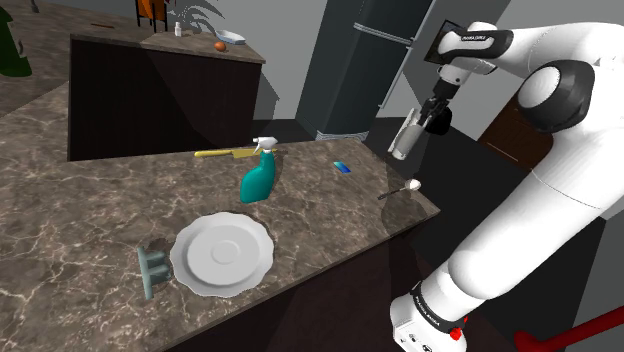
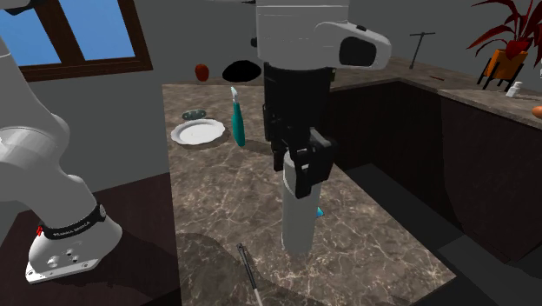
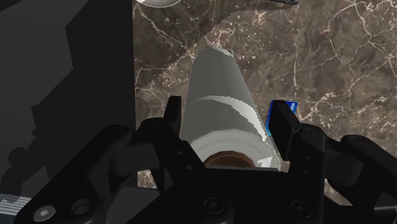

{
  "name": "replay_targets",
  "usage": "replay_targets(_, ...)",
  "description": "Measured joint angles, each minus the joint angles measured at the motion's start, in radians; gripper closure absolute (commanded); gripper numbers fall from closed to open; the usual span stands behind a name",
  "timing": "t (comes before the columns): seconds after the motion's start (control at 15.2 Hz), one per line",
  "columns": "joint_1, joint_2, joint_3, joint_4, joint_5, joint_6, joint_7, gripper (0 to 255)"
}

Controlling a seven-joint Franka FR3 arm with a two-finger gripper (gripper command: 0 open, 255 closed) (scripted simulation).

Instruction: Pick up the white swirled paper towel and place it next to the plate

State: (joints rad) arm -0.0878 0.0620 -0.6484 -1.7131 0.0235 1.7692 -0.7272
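Fingers (image 3: pixel 285 127) pinch the grey-white paper towel roll (image 3: pixel 219 95) near its top end; I judge it light, soft, crushable, so I squeeze gently.

Light is dim and even: the marble counter (image 1: pixel 90 220) looks dull brown, while the plate (image 1: pixel 222 253) and the white arm (image 1: pixel 520 230) stand out brightest. In the wrist view the paper towel roll (image 3: pixel 219 95) reads grey with a paler band, and the area beyond the counter's edge lies in deep shade.

The wrist view's edge cut off the white spoon head. In the second exterior view, the grey-white paper towel roll (image 2: pixel 300 228) half hid a small blue object (image 2: pixel 320 213).
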Motion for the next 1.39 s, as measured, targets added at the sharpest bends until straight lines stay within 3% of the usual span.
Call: replay_targets(1.39,-0.036,0.080,-0.016,0.375,0.050,-0.311,-0.035,255)
